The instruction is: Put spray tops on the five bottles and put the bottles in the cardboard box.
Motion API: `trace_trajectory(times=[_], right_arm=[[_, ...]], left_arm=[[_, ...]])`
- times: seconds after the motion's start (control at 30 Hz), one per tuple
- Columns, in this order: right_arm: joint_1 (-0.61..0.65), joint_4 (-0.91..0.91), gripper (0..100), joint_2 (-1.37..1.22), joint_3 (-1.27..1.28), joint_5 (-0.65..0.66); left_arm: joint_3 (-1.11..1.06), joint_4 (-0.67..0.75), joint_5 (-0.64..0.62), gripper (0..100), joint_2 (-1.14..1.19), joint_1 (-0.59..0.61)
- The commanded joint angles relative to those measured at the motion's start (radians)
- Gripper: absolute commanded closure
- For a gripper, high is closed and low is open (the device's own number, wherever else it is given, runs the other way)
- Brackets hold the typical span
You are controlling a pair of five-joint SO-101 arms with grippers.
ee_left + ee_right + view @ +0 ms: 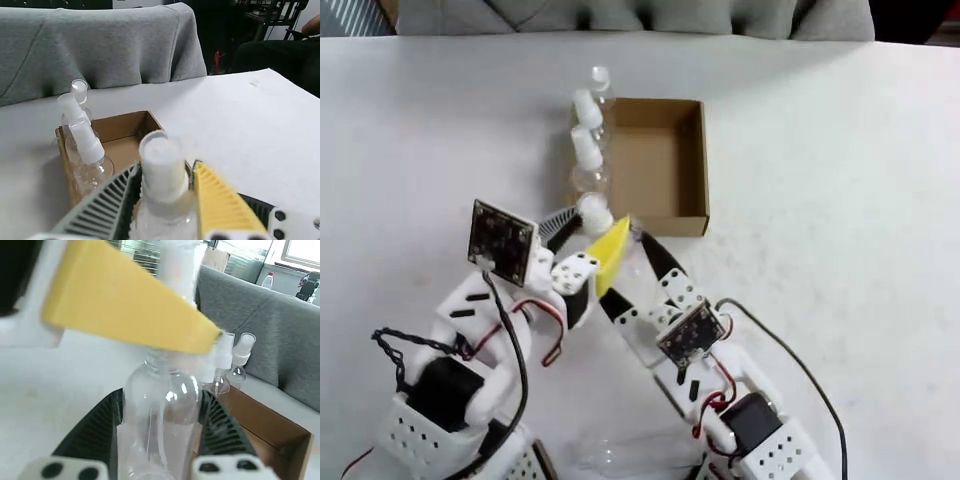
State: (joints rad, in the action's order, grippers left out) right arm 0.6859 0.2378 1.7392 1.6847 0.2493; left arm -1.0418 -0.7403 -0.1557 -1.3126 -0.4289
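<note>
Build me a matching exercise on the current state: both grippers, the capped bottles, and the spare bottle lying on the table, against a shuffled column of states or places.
Things
1. left gripper
2. right gripper
3. capped bottles
4. spare bottle

States or places
A. standing in the cardboard box, along one wall
B. shut on the held bottle, around its clear body
C. lying on its side on the table
D. shut on the spray top of that held bottle

Pairs: 1-D, 2-B, 3-A, 4-C

A white table [840,150] stands against a grey upholstered sofa [100,45] running along its far edge.
</note>
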Motion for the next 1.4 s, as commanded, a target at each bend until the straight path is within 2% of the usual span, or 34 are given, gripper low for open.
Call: trace_trajectory(times=[0.0,0.2,0.57,0.93,1.1,1.2,1.27,1.37], right_arm=[[-0.012,0.005,98.2,0.019,0.009,0.009],[-0.012,0.019,98.2,0.019,0.009,0.009],[-0.012,0.019,98.2,0.019,0.009,0.009],[-0.012,0.033,98.2,0.019,0.009,0.009],[-0.012,0.031,98.2,0.019,0.009,0.009],[-0.012,0.031,98.2,0.019,0.009,0.009],[-0.012,0.031,98.2,0.019,0.009,0.009],[-0.012,0.031,98.2,0.019,0.009,0.009]], left_arm=[[0.011,0.034,-0.063,82,-0.021,0.018],[0.011,0.04,-0.061,82,-0.028,0.019],[0.005,0.009,-0.061,82,-0.278,0.031],[0.032,0.075,-0.075,83,-0.283,0.179],[0.041,0.137,-0.212,83,-0.28,0.294],[0.009,0.158,-0.242,83,-0.26,0.338],[-0.018,0.18,-0.242,85,-0.216,0.344],[-0.051,0.218,-0.242,94,-0.125,0.341]])
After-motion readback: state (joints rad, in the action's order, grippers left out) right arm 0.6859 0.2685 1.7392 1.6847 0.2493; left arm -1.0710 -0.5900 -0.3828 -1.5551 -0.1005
